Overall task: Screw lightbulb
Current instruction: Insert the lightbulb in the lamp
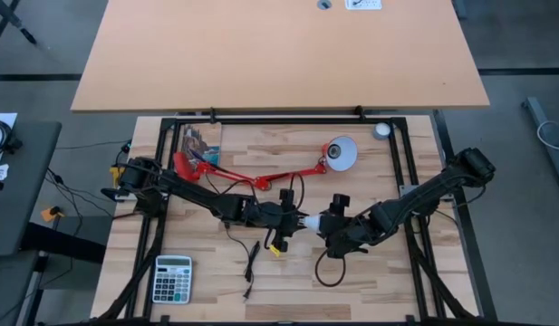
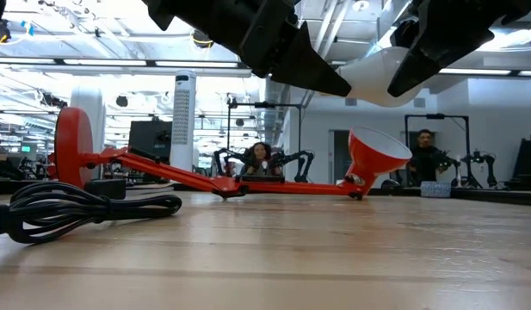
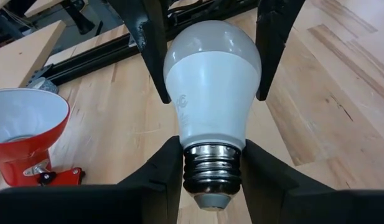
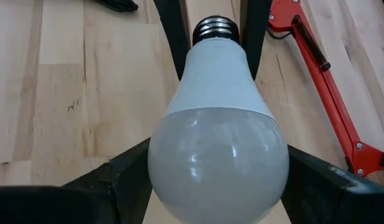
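The white lightbulb [image 1: 312,220] hangs level above the middle of the table, its metal screw base toward the table's left and its globe toward the right. My left gripper [image 3: 211,167] is shut on the base end. My right gripper [image 4: 218,171] is shut on the globe end, facing the left one. In the low view the lightbulb [image 2: 377,73] shows well above the tabletop. The red lamp lies on its side farther back, its shade [image 1: 341,152] with the white inside at the right and its round foot [image 1: 183,165] at the left. My left gripper pinches the metal screw base [image 3: 210,163] between its two fingers [image 3: 170,171], one on each side. It comes in level from the table's left, along the bulb's axis. The bulb is lifted clear of the table. My right gripper pinches the widest part of the globe [image 4: 218,158] between its two fingers [image 4: 126,171]. It comes in level from the table's right, along the bulb's axis. The bulb lies level in the hold, clear of the table.
A black cable [image 1: 329,267] coils on the table under and near the grippers. A calculator [image 1: 172,278] lies at the near left, a small grey disc [image 1: 380,130] at the far right, a printed card [image 1: 200,145] by the lamp's foot. People show in the room behind.
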`<action>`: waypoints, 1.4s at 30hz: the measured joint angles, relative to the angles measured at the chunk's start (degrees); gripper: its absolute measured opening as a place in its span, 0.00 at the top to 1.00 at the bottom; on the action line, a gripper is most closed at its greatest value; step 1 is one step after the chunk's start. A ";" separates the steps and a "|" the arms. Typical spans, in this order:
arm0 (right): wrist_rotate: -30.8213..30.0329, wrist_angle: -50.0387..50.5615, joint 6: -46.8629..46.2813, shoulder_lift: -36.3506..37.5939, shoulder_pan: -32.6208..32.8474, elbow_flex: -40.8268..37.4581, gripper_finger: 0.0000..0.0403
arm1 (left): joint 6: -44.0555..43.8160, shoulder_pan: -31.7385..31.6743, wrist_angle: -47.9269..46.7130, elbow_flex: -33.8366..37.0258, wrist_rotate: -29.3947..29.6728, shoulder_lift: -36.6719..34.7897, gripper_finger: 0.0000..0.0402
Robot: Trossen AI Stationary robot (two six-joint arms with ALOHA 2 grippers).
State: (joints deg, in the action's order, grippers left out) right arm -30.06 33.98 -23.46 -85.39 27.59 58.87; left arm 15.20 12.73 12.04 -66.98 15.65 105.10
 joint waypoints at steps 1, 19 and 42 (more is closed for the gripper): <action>0.00 0.00 0.00 0.00 0.00 0.00 0.26 | 0.00 0.00 0.01 0.00 0.00 0.00 0.71; 0.00 3.82 -2.01 0.42 1.99 0.00 0.01 | 0.16 -0.04 -0.01 0.00 -1.76 0.00 0.71; -25.86 6.88 -14.03 6.31 20.79 -7.90 0.02 | -4.36 -0.56 9.35 0.00 -10.88 -0.11 0.75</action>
State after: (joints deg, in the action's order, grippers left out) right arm -55.92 40.86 -37.49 -79.07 48.38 50.97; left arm 10.84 12.18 21.39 -66.98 4.77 104.99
